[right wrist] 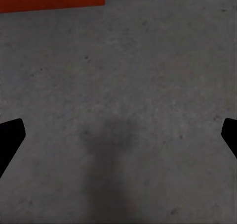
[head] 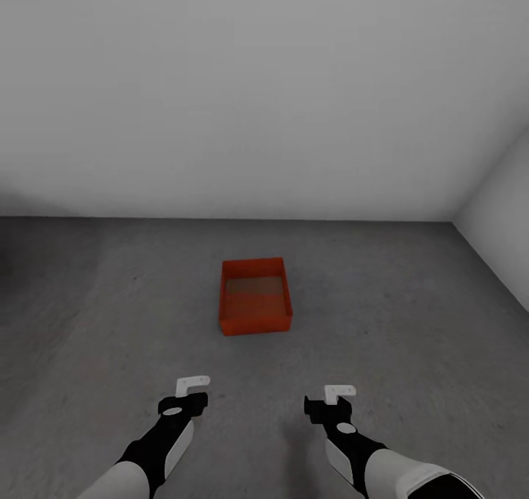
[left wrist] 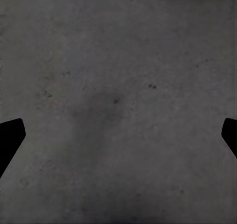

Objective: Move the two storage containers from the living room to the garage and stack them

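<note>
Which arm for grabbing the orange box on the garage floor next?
Near tie, both open and empty. Slight edge to the right gripper: the container shows larger in its wrist view than in the left gripper view.

Floor [head: 411, 322]: rough, matt grey concrete (faintly speckled). Storage container [head: 255, 296]: smooth orange-red plastic, matt walls. Far wall [head: 242, 95]: smooth, matt, pale grey.

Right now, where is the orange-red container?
In the head view, the container sits on the grey concrete floor, centred ahead of both grippers, before the pale wall.
</note>
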Controlling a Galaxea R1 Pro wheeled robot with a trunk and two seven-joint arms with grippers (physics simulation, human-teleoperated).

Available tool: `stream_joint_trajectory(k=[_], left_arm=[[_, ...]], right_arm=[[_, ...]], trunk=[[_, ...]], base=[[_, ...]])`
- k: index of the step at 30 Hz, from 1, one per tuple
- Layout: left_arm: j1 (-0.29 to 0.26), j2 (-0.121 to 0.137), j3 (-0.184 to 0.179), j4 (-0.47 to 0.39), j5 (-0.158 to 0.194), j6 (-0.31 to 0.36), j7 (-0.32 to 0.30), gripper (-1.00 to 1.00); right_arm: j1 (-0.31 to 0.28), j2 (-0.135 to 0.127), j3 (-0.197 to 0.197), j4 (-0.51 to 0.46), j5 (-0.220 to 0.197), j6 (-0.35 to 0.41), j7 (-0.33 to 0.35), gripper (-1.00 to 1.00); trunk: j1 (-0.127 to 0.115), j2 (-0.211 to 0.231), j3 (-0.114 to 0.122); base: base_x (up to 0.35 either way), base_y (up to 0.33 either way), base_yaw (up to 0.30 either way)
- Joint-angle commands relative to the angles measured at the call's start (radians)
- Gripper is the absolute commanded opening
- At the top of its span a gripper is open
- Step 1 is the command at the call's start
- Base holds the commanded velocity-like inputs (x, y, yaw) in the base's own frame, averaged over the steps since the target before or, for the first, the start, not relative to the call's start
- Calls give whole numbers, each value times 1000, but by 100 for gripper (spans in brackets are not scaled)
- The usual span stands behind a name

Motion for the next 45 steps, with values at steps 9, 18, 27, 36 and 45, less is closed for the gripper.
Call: stream_joint_trajectory(k=[9, 18, 27, 36, 45], left_arm=[[0, 4, -7, -2, 10, 5, 7, 100], [0, 22, -8, 14, 10, 13, 7, 100], [0, 83, 2, 174, 124, 6, 7, 100], [4, 115, 1, 402, 192, 4, -2, 100], [9, 116, 1, 421, 194, 3, -3, 100]], right_arm=[[-1, -1, 9, 1, -8, -3, -3, 100], [-1, -46, 11, 0, -1, -3, -4, 100], [-7, -146, 13, 47, -1, 12, 10, 100], [82, -178, 18, 56, 2, 20, 11, 100], [289, -211, 22, 56, 16, 59, 19, 100]], trunk=[[-35, 63, 28], [-69, 126, 56], [-104, 189, 84], [-138, 252, 112], [-173, 315, 140]], base=[[0, 0, 0], [0, 0, 0], [0, 0, 0], [0, 0, 0], [0, 0, 0]])
